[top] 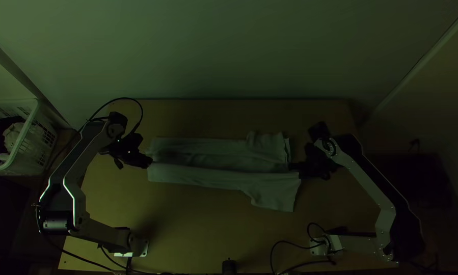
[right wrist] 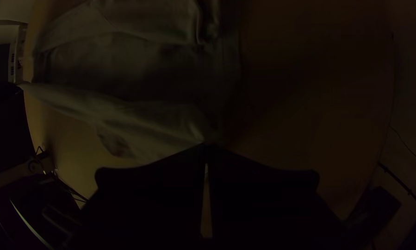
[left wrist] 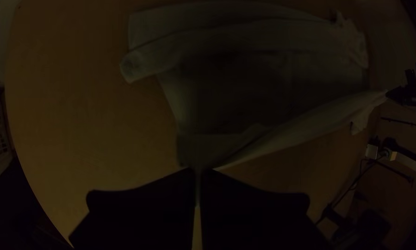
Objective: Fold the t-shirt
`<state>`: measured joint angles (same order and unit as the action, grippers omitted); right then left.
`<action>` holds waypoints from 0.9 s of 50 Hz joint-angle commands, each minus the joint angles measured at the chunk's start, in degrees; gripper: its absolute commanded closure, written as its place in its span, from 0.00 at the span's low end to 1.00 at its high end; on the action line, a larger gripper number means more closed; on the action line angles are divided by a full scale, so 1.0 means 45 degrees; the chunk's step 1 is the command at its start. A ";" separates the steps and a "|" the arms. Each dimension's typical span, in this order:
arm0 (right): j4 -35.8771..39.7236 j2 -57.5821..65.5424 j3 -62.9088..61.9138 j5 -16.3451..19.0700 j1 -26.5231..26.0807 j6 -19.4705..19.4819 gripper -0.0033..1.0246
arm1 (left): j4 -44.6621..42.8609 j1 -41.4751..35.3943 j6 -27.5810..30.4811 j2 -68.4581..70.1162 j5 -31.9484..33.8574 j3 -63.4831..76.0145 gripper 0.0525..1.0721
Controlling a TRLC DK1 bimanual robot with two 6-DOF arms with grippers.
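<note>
"Where does the t-shirt lie from each gripper?"

"Mid-table, between them; it runs right from the left gripper and left from the right gripper; each touches its own end, so neither arm is the nearer."

"And their hold?"

"The left is pinched narrow on cloth at the left end; the right is closed on cloth at the right end — a strip stretches tight between the two."

"Which way does the shirt point?"

"Its long axis runs left to right along the table; the wider end, with the near sleeve and the far sleeve, is at the right; I'd judge that the shoulders, with the hem at the left."

"So the next move?"

"Probably across that axis, near to far, both grippers level; if one led, the strip could twist — or slip free; by my reading it's a lengthwise fold, partly made."
</note>
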<state>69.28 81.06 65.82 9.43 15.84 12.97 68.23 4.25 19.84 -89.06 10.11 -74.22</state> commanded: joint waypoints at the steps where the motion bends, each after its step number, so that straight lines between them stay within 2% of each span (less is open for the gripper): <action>1: -0.0043 0.0601 0.0666 -0.0182 -0.0316 -0.0187 0.97 | 0.0268 0.0032 -0.0209 -0.0464 0.0117 -0.0676 0.97; 45: -0.0961 0.4839 0.5392 -0.0221 -0.1097 -0.0207 0.97 | 0.0268 0.0169 -0.0775 -0.3589 0.0449 -0.4484 0.97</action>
<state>65.39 100.14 87.39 9.37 11.57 12.95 68.47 4.25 17.30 -103.18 11.62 -92.14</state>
